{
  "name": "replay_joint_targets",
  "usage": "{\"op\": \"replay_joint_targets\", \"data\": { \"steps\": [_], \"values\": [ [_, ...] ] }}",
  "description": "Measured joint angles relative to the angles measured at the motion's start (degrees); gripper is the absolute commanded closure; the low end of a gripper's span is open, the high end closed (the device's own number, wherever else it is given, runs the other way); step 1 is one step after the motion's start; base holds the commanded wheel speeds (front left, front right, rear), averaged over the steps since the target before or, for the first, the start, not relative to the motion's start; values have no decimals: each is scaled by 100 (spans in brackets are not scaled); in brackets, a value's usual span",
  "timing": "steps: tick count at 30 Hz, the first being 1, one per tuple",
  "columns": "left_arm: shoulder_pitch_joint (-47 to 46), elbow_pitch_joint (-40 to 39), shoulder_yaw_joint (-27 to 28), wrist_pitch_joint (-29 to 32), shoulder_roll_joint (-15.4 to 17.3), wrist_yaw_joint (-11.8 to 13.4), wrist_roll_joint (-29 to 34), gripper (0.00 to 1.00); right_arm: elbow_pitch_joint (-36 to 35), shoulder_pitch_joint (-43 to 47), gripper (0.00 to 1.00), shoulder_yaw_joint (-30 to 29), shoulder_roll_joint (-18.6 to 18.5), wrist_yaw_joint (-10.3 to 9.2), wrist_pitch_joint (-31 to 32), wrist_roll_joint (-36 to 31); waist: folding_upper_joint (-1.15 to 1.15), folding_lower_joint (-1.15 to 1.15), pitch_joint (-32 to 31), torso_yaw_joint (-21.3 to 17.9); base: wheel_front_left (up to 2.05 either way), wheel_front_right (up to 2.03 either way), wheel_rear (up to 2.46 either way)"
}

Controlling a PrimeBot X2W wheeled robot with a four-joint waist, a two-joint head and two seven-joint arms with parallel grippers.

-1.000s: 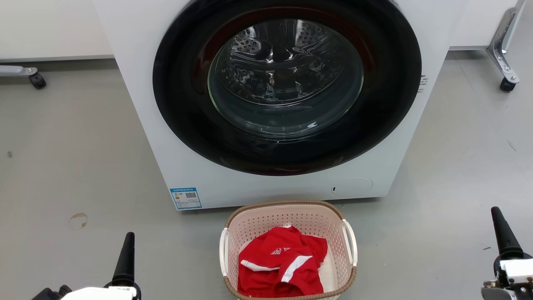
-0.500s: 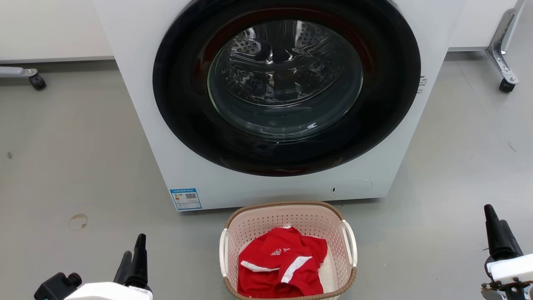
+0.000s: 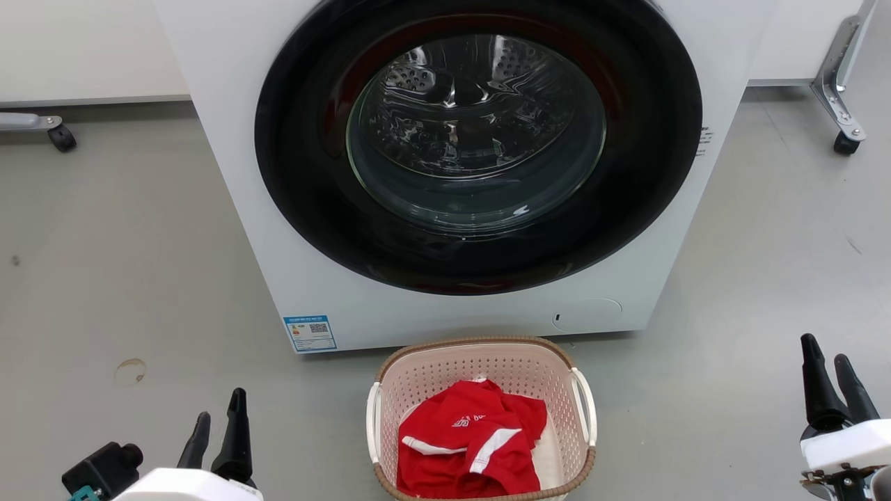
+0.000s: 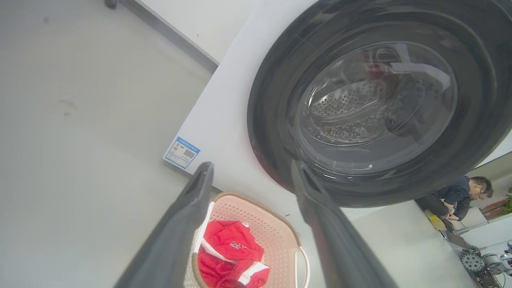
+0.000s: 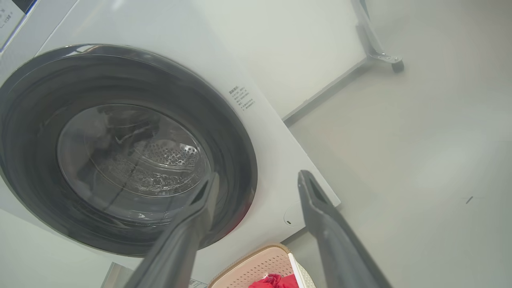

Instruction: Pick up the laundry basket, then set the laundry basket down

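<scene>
left tool point(image 3: 220, 403): now spread, edged inward | right tool point(image 3: 825, 347): now spread, edged inward

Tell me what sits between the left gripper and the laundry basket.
In the head view, bare grey floor is all that separates the left gripper from the laundry basket. The gripper stands apart from the basket's near handle.

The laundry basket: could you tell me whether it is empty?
Not empty: the laundry basket holds a crumpled red garment with white trim, covering most of its bottom.

Laundry basket point(image 3: 480, 365) near rim partly beyond head view's bottom edge; washer label point(image 3: 310, 332) print illegible
</scene>
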Motion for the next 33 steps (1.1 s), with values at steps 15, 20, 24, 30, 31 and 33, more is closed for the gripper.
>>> {"op": "replay_joint_targets", "data": {
  "steps": [15, 20, 24, 30, 31, 33],
  "values": [
    [55, -172, -300, -177, 178, 235, 925, 0, -154, 0, 0, 114, -75, 1, -240, -923, 0, 0, -3, 61, 0, 0, 0],
    [57, -229, -393, -263, 238, 312, 1241, 0, -188, 0, 0, 152, -110, 1, -333, -1244, 0, 0, -8, 71, 0, 0, 0],
    [60, -272, -480, -315, 267, 405, 1504, 0, -213, 0, 0, 187, -135, 1, -390, -1496, 0, 0, -10, 75, 0, 0, 0],
    [60, -328, -595, -390, 374, 499, 1870, 0, -266, -1, 0, 255, -168, 4, -470, -1863, 0, 0, -18, 85, 0, 0, 0],
    [60, -334, -616, -391, 394, 509, 1925, 0, -278, -1, 0, 260, -175, 7, -480, -1922, 0, 0, -21, 86, 0, 0, 0],
    [60, -357, -660, -398, 421, 511, 2026, 0, -302, -1, 0, 265, -185, 7, -493, -2056, 0, 0, -27, 87, 0, 0, 0]
  ]
}}
